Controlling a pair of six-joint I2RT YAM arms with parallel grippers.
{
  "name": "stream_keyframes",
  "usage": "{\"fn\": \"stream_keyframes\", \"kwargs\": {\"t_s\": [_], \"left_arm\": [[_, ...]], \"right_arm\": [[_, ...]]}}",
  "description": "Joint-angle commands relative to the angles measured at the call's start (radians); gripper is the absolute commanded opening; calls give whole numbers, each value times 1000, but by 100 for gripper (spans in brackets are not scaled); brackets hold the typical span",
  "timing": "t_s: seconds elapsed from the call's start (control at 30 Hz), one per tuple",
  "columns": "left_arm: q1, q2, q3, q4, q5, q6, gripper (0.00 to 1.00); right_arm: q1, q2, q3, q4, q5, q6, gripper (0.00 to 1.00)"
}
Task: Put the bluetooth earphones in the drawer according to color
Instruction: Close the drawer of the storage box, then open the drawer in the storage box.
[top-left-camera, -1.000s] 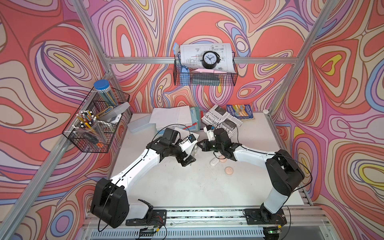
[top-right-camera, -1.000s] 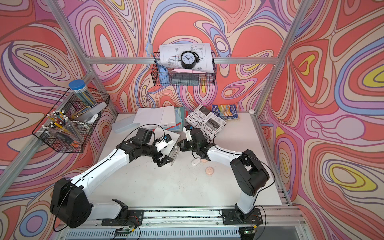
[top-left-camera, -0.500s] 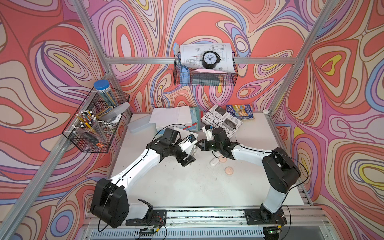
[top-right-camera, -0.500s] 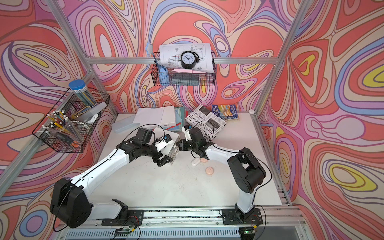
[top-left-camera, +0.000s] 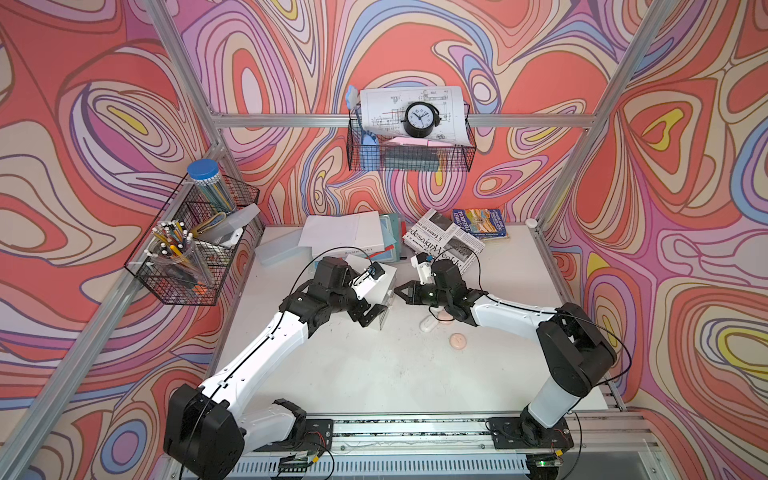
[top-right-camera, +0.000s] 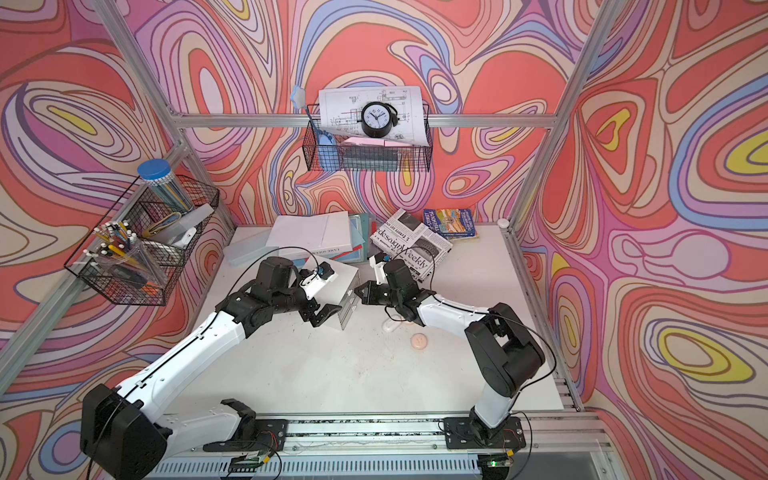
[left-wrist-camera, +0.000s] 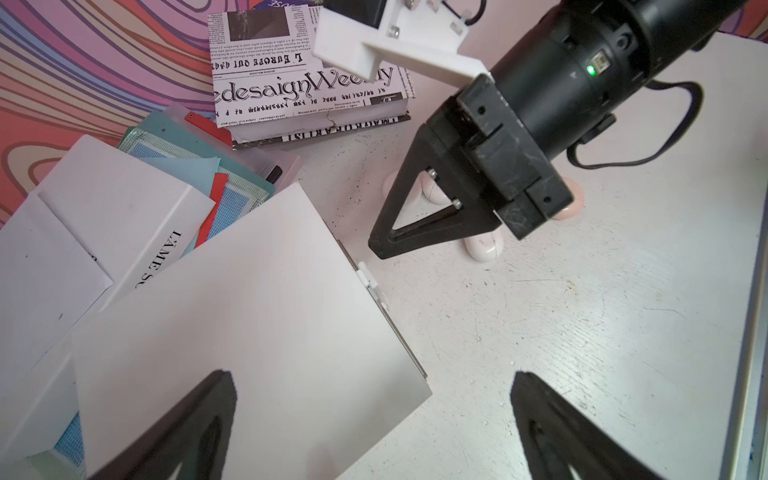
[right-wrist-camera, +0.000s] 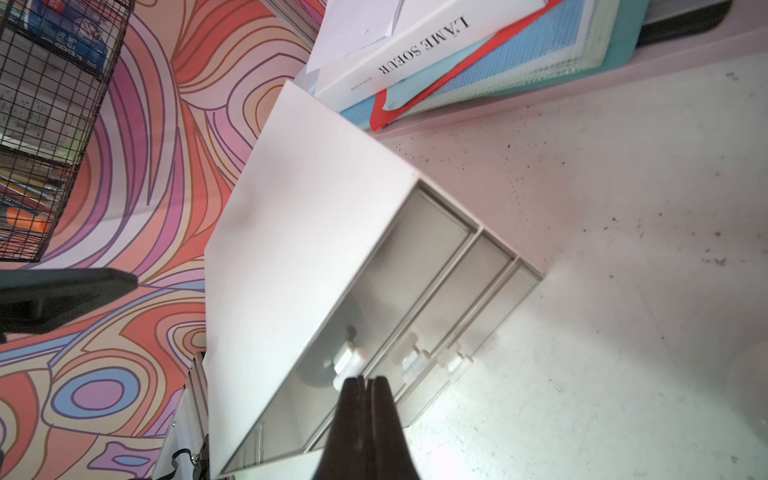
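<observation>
The biggest worry is the drawer cabinet (top-left-camera: 376, 282). It sits skewed on the bench (top-left-camera: 374, 374) and looks light, so a tug on one drawer may drag the whole box. The left gripper (left-wrist-camera: 370, 376) hangs wide open over its front corner and holds nothing, so it is not bracing it yet.

The right gripper (right-wrist-camera: 363, 382) is closed tight with its tips at the top drawer's knob (right-wrist-camera: 348, 360). I cannot tell whether it has any hold, and so small a knob looks easy to slip off. None of the drawers looks pulled out.

The earphones lie on the bench by the right arm: a white one (top-left-camera: 428, 323), a beige-pink one (top-left-camera: 458, 341), and others half hidden underneath, where the arm could knock them.

Swirl-patterned walls (top-left-camera: 415, 50) enclose the white, scuffed bench, which has books (top-left-camera: 340, 232) and a newspaper (top-left-camera: 440, 245) at its back.
</observation>
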Motion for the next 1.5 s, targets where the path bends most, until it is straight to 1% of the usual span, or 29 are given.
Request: {"fn": "stream_keyframes", "kwargs": {"t_s": [0.0,0.1,0.17,0.2,0.3,0.37,0.4,0.47,0.67,0.83,0.93,1.0,1.23,1.3,1.47], "left_arm": [[4,24,9,-16,-5,-17,99],[4,30,6,-11,-7,-23,98],[5,36,6,-13,-15,-25,89],[7,40,8,-9,-23,-37,80],[8,54,17,-5,-39,-57,38],[8,57,12,19,-66,-85,17],[8,59,8,30,-74,-92,9],[9,71,6,33,-77,-93,0],[9,120,27,-4,-82,-73,0],[9,127,22,-33,-90,-54,0],[9,125,17,-38,-88,-52,0],[10,134,21,-46,-90,-48,0],[9,158,40,-74,-60,-45,0],[11,162,43,-80,-60,-45,0],[10,159,47,-86,-59,-41,0]], "right_arm": [[-6,12,-22,52,-45,58,0],[-9,32,-45,113,-69,111,0],[-10,41,-63,159,-80,145,0],[-10,45,-68,171,-83,152,0],[-10,41,-74,162,-80,146,0],[-11,36,-70,128,-66,121,0],[-11,34,-69,112,-61,111,0],[-10,32,-68,97,-53,103,0],[-11,60,-80,137,-74,151,1],[-11,116,-133,271,-94,261,22],[-17,140,-149,320,-106,305,28],[-26,142,-162,346,-103,321,34],[-34,187,-177,470,-128,379,35],[-37,205,-189,534,-135,412,35],[-41,251,-184,621,-160,457,35]]}}
